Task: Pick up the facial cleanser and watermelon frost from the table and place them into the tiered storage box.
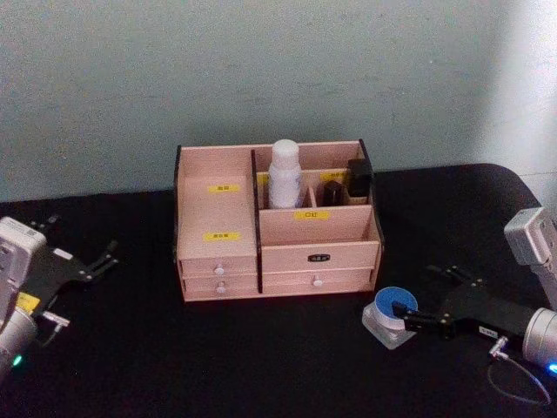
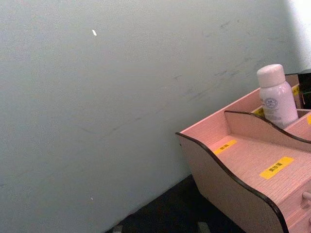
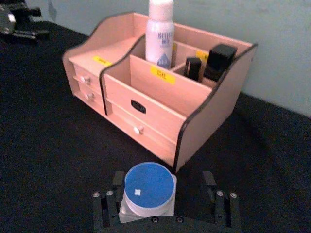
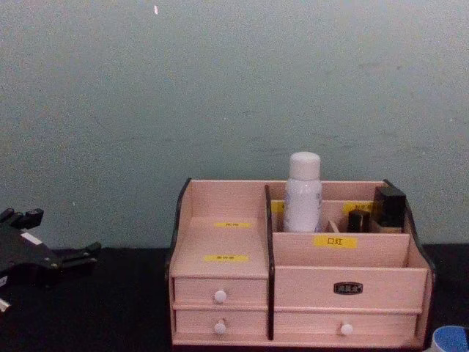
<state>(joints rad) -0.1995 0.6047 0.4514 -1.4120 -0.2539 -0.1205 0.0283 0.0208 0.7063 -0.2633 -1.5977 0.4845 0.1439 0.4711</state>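
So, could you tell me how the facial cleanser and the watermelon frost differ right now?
The facial cleanser is tall and all white; the watermelon frost is squat, clear, blue-lidded. The cleanser stands in the tiered storage box; the frost sits on the table between the right gripper's open fingers. Both are upright. The left gripper rests far left.

Facial cleanser (image 1: 285, 174), tall white bottle w/ rounded cap, upright in rear compartment of tiered storage box (image 1: 222, 213), pink-beige wood, dark edges, yellow labels, drawers shut, watermelon frost (image 1: 389, 315), squat clear jar w/ blue lid, upright on black table (image 1: 261, 357) nr box's front-right corner
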